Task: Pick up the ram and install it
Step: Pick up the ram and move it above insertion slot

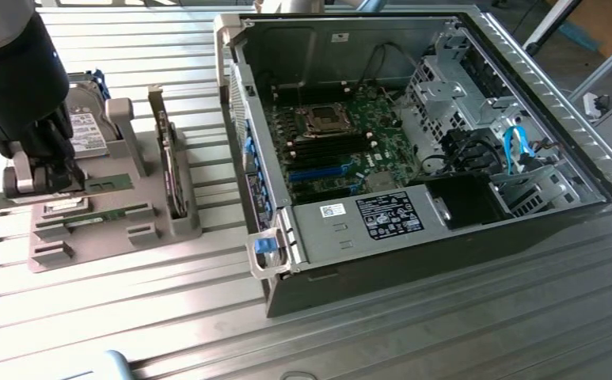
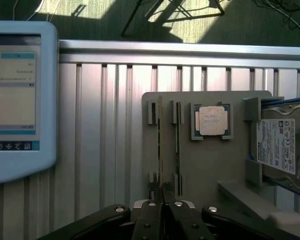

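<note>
Green ram (image 2: pixel 159 145), between fingers (image 2: pixel 149 220) (pinched shut)

Ribbed metal table (image 1: pixel 443 332) — matt plastic holder (image 1: pixel 179 226)

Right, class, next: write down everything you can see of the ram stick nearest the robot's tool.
The ram is a long, thin green circuit board with small dark chips. It is held on edge above a slot of the grey parts holder, beside a second stick in the neighbouring slot, outside the open computer case. From the wrist view it shows edge-on as a narrow strip. The tool, shut, sits at one end of it; it pinches the board.
</note>
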`<state>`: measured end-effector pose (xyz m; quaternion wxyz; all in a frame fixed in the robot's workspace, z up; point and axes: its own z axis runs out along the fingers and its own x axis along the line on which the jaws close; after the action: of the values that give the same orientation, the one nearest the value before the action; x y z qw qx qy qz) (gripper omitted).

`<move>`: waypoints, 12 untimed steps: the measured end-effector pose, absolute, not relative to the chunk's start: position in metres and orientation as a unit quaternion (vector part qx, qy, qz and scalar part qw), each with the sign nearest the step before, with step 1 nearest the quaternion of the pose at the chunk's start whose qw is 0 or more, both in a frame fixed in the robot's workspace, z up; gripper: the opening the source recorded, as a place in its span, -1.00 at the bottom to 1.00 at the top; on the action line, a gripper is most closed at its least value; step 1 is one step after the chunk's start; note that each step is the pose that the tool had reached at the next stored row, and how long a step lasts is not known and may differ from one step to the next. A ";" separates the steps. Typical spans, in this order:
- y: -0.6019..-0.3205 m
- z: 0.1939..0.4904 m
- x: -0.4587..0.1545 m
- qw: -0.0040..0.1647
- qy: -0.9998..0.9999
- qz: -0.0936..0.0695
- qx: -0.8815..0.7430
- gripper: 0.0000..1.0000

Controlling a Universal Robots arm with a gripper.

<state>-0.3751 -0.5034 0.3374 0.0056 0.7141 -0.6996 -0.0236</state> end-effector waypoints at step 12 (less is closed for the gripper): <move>-0.503 0.359 -0.374 0.006 -0.700 -0.024 0.714 -0.76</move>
<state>-0.3739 -0.5034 0.3590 0.0055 0.7141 -0.6996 -0.0236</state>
